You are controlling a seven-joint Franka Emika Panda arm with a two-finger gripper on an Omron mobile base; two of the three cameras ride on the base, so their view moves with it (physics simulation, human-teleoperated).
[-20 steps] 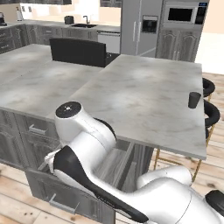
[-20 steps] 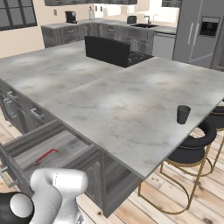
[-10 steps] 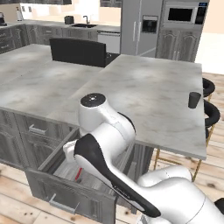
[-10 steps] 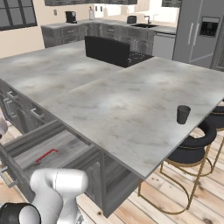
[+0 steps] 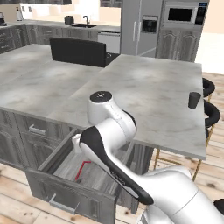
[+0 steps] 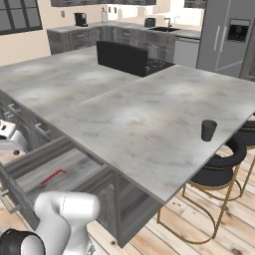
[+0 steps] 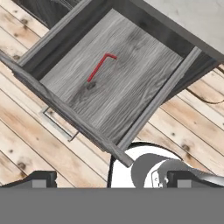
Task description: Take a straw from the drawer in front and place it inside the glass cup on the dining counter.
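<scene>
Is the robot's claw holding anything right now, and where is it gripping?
Nothing is held. The claw hangs open above the open drawer, and the straw lies untouched on the drawer bottom.

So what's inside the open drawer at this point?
The drawer holds a single red straw lying flat on its wood-grain bottom. In the left base view the arm covers part of the drawer; the back runs under the dining counter, hidden.

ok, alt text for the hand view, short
Looking down into the open drawer: a thin red straw with a bent end lies on its grey wood-grain bottom. Wooden floor surrounds it, and the fingertips sit wide apart at the bottom.
</scene>
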